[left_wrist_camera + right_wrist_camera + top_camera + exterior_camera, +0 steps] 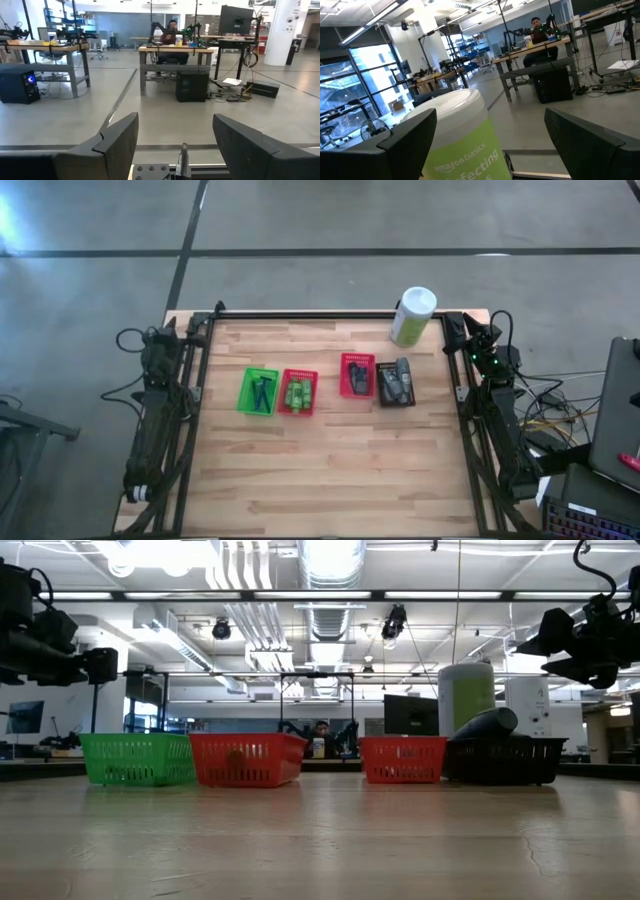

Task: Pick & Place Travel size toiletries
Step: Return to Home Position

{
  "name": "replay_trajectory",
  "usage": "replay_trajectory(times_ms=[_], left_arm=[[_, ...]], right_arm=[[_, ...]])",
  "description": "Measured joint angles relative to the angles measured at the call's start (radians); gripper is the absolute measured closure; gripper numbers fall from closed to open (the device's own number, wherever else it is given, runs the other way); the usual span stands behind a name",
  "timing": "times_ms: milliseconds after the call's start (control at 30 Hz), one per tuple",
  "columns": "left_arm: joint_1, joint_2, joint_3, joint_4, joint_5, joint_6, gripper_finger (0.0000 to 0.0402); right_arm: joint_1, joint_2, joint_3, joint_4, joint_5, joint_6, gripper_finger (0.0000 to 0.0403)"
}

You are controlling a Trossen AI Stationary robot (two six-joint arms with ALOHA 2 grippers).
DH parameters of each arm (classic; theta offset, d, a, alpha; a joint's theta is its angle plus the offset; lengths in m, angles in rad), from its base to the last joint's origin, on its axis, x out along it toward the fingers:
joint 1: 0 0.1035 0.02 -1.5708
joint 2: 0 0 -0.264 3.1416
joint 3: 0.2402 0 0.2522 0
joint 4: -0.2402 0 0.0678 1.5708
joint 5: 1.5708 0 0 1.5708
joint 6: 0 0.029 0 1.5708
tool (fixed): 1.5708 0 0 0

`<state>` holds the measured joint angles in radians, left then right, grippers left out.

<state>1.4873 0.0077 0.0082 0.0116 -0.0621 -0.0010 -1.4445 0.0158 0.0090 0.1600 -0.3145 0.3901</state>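
Observation:
Four small mesh baskets stand in a row mid-table. The green basket [260, 391] holds thin black sticks. A red basket [297, 393] holds bright green little bottles. A second red basket [356, 375] holds small dark tubes. The black basket [396, 384] holds dark grey rounded containers; one of them [487, 723] pokes above its rim. My left gripper [175, 145] is open at the far left corner [198, 323], facing out past the far edge. My right gripper [492, 142] is open at the far right corner [455, 330], facing the canister.
A tall pale green canister [413, 317] with a white cap stands at the far edge, close in front of my right gripper [460, 140]. A black frame rail [320, 314] runs round the table. A laptop [615, 410] and cables lie off the right side. A person sits at a far desk [172, 27].

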Motion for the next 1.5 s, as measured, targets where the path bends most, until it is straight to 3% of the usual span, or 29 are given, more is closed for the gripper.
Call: replay_trajectory(times_ms=[1000, 1167, 1267, 1367, 1500], left_arm=[[-0.002, 0.002, -0.002, 0.021, -0.003, 0.0, 0.014], [-0.002, 0.002, -0.002, 0.022, -0.003, 0.0, 0.014], [-0.002, 0.002, -0.002, 0.022, -0.003, 0.0, 0.014], [-0.002, 0.001, -0.002, 0.023, -0.003, 0.0, 0.014], [-0.002, 0.002, -0.002, 0.023, -0.003, 0.0, 0.014]], right_arm=[[0.0, 0.0, 0.0, 0.001, 0.001, -0.044, 0.0035], [0.0, -0.001, 0.0, 0.187, 0.0, -0.042, 0.0035], [0.0, -0.002, 0.024, 0.257, 0.007, -0.193, 0.0035], [0.0, -0.002, 0.047, 0.261, 0.091, -0.413, 0.0035], [0.0, -0.002, 0.046, 0.211, 0.376, -0.479, 0.0035]])
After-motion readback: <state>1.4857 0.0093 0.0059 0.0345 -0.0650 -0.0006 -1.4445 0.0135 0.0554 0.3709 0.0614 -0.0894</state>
